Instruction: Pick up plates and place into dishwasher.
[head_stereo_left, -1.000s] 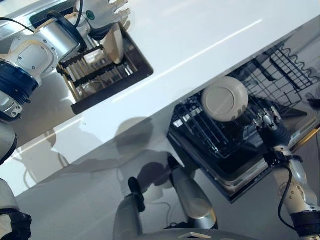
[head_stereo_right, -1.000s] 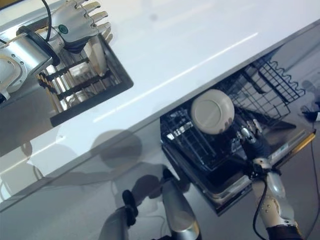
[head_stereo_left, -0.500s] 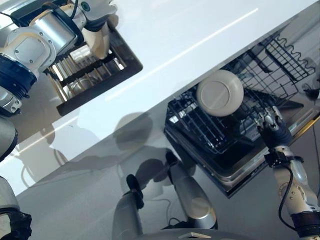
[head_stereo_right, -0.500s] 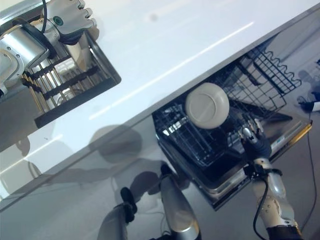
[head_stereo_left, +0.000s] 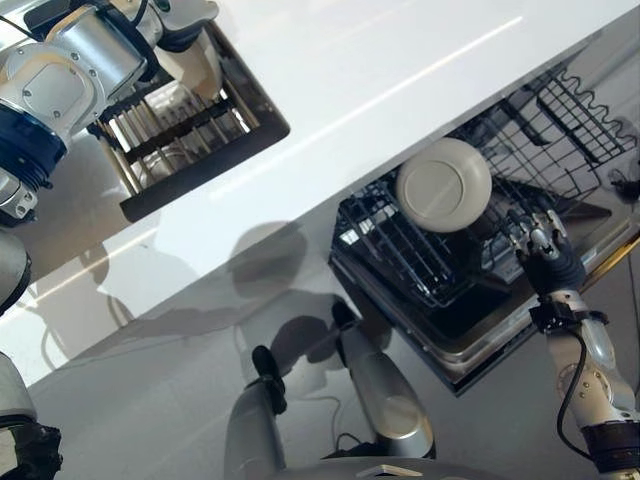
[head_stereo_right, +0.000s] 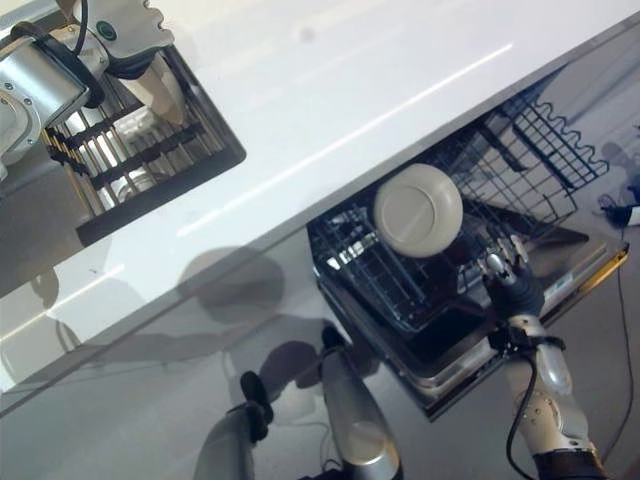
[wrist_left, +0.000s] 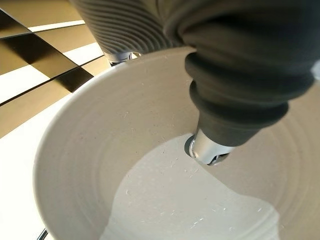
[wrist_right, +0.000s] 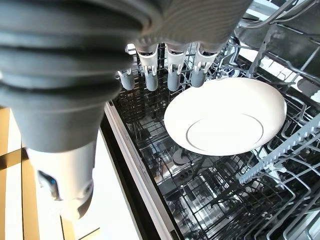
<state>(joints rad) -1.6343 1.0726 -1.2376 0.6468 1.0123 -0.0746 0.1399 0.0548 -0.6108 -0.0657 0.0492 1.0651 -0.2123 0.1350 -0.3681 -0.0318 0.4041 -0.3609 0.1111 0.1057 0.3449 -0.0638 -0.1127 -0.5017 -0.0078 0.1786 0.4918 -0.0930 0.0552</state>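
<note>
Progress: one plate (head_stereo_left: 443, 185) lies upside down in the lower dishwasher rack (head_stereo_left: 400, 255), pulled out below the white tabletop (head_stereo_left: 380, 70). I judge that plate as loaded. The right hand (head_stereo_left: 548, 262) hovers just beside it; in the right wrist view its fingers (wrist_right: 174, 75) hang straight, near the plate rim, gripping nothing.

Second plate (wrist_left: 150, 165): held by the left hand (head_stereo_right: 125, 35) over the dark drying rack (head_stereo_left: 185, 135) at the tabletop's far left corner. The left wrist view looks into the pale dish from very close, with the thumb (wrist_left: 210, 150) pressed on its inner face, so I read the hand as clamped on it. This plate is not yet carried to the dishwasher; that transfer remains.

Unclear:
- The left hand's fingers behind the plate are hidden
- The left hand is partly cut off at the frame edge in the eye views
- Which rack slot the loaded plate occupies: cannot tell
</note>
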